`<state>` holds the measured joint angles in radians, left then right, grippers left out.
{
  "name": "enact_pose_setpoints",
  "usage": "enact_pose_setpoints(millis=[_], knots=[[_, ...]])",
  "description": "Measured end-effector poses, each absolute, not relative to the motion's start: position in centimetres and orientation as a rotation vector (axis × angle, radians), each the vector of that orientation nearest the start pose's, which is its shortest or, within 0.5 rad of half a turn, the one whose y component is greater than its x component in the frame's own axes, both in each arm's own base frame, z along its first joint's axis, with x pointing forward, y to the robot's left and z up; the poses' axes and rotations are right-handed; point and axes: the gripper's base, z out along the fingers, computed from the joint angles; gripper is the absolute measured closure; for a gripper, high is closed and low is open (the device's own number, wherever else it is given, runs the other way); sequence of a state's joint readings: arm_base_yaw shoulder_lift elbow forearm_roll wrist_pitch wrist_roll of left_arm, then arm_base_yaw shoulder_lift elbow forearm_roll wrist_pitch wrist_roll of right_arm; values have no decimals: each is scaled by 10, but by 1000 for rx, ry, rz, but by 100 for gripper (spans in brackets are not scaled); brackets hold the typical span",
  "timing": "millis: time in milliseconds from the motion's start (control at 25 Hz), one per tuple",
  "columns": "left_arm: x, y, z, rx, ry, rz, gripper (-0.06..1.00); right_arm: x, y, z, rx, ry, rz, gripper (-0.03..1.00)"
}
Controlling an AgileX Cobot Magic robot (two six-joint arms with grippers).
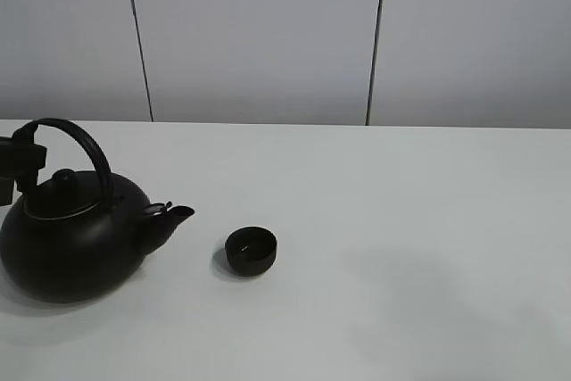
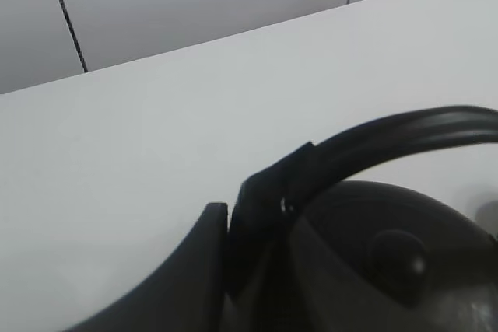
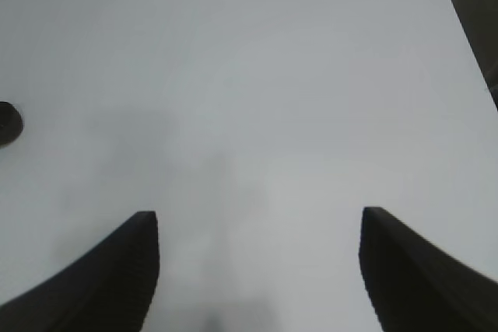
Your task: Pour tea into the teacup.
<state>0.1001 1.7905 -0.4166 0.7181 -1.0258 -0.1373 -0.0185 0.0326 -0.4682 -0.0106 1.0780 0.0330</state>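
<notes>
The big black kettle [image 1: 76, 238] stands upright at the table's left, with its spout [image 1: 169, 216] pointing right toward the teacup. The teacup [image 1: 251, 250], small, low and matte black, sits just right of the spout and apart from it. It also shows at the edge of the right wrist view [image 3: 6, 124]. My left gripper [image 1: 20, 160] is at the left end of the kettle's arched handle [image 1: 85, 144], shut on it. The left wrist view shows the gripper [image 2: 230, 227] and the handle [image 2: 405, 134] up close. My right gripper [image 3: 258, 214] is open and empty over bare table, out of the exterior view.
The white table [image 1: 401, 220] stretches to the right of the teacup. A grey panelled wall [image 1: 268, 33] stands behind the table's far edge. The table's right edge [image 3: 467, 36] shows in the right wrist view.
</notes>
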Motion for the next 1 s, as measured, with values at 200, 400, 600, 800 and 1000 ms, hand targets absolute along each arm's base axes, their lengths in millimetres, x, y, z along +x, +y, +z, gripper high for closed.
enact_pose_setpoints(millis=[200, 400, 600, 800, 1000], knots=[[263, -24, 129, 529, 1839, -334, 81, 3, -1, 267, 55, 2125, -4, 47], [258, -23, 145, 560, 1836, -286, 81, 3, -1, 267, 55, 2125, -4, 47], [255, -26, 164, 547, 1789, -287, 81, 3, -1, 267, 55, 2125, -4, 47], [255, -44, 168, 588, 1800, -325, 81, 3, -1, 267, 55, 2125, -4, 47], [257, -69, 169, 660, 1835, -342, 81, 3, -1, 267, 55, 2125, -4, 47]])
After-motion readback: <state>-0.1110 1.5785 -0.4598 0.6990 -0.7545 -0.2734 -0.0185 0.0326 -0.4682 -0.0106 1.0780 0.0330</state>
